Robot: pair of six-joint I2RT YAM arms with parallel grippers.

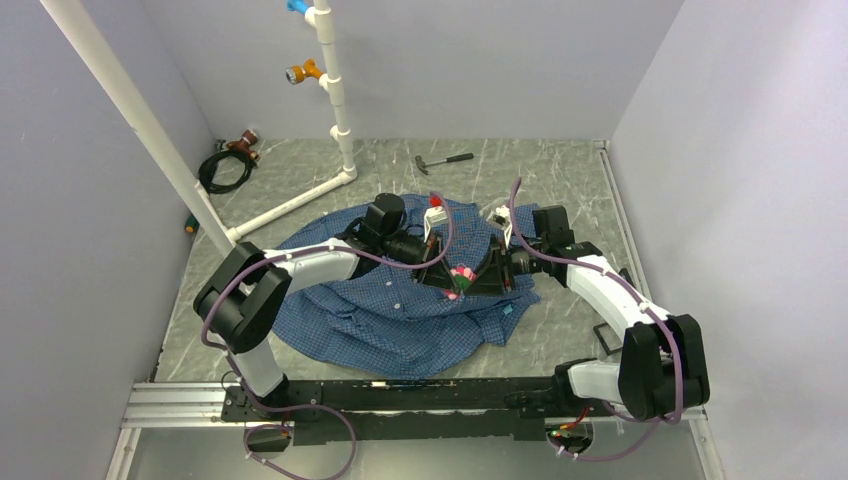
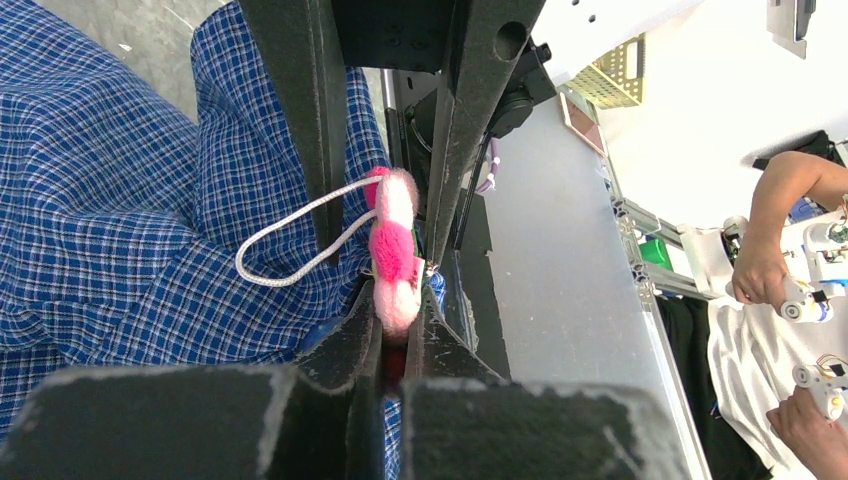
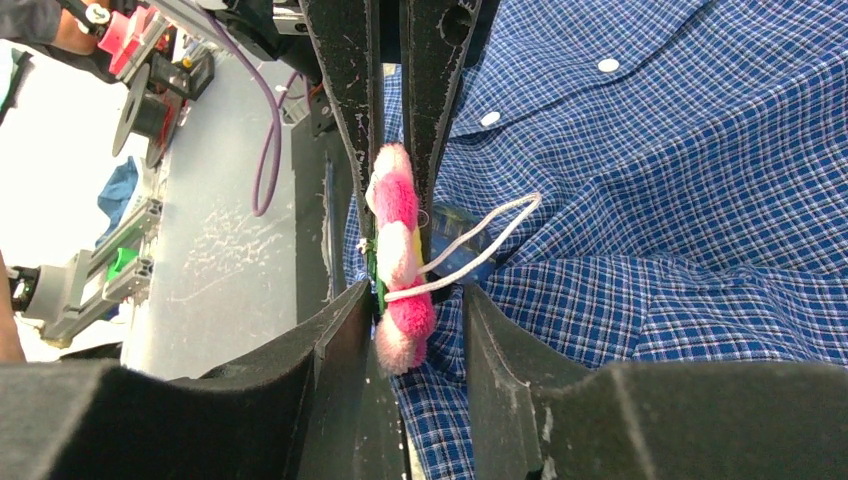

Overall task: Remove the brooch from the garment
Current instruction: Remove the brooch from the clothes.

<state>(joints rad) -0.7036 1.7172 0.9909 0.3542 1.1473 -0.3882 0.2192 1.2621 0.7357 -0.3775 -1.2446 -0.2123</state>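
Note:
The garment (image 1: pixel 400 320), a blue checked shirt, lies crumpled in the middle of the table. The brooch (image 1: pixel 461 276) is a fuzzy pink flower piece standing edge-on above the cloth, with a white cord loop (image 2: pixel 290 250) hanging from it. My left gripper (image 2: pixel 400 312) is shut on one edge of the brooch (image 2: pixel 396 250). My right gripper (image 3: pixel 415 300) comes from the opposite side, open around the brooch (image 3: pixel 398 255). One of its fingers (image 3: pixel 340 330) touches the pink fuzz; the other stands a little apart from it. In the top view both grippers meet at the brooch.
A hammer (image 1: pixel 443 161) lies at the back of the table. A white pipe frame (image 1: pixel 335 100) stands at the back left, with a dark coiled hose (image 1: pixel 228 165) beside it. Shirt buttons (image 3: pixel 607 65) and a light-blue tag (image 1: pixel 510 309) show on the cloth.

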